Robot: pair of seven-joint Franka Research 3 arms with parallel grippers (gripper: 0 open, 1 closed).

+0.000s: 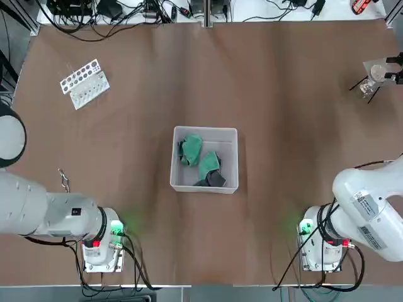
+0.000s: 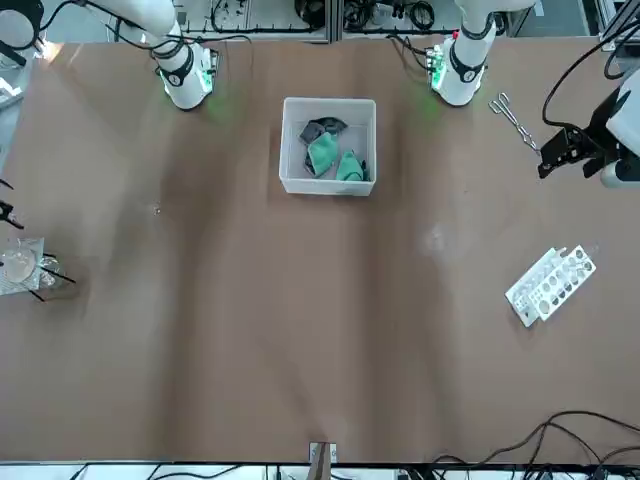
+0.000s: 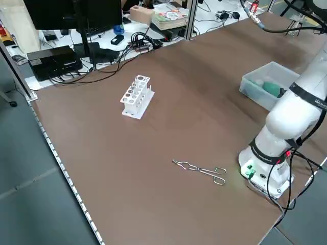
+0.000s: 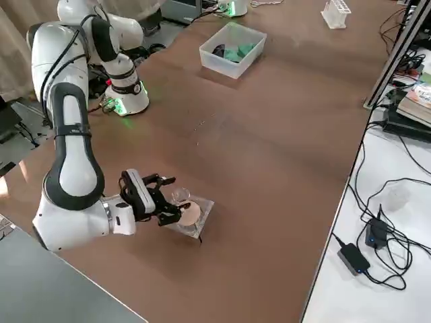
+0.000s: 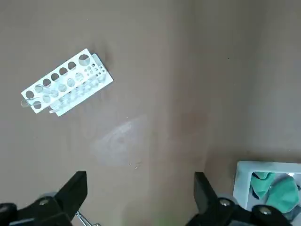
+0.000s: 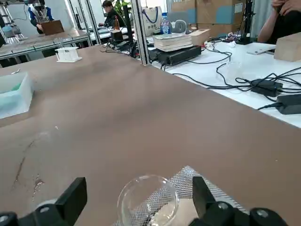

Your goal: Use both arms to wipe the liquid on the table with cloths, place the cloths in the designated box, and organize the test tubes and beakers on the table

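Left claw [image 5: 140, 197]: released, over surface [image 1: 264, 94], left side | right claw [image 4: 176, 200]: released, beside beaker [image 6: 148, 201], right edge | box [image 1: 204, 182]: cloths [image 1: 191, 150] inside | tongs: full in left side view [image 3: 202, 171], part-hidden overhead

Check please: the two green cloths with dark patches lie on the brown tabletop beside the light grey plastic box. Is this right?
Not quite: the two green cloths with dark patches lie inside the light grey plastic box, not beside it, as the top view shows.
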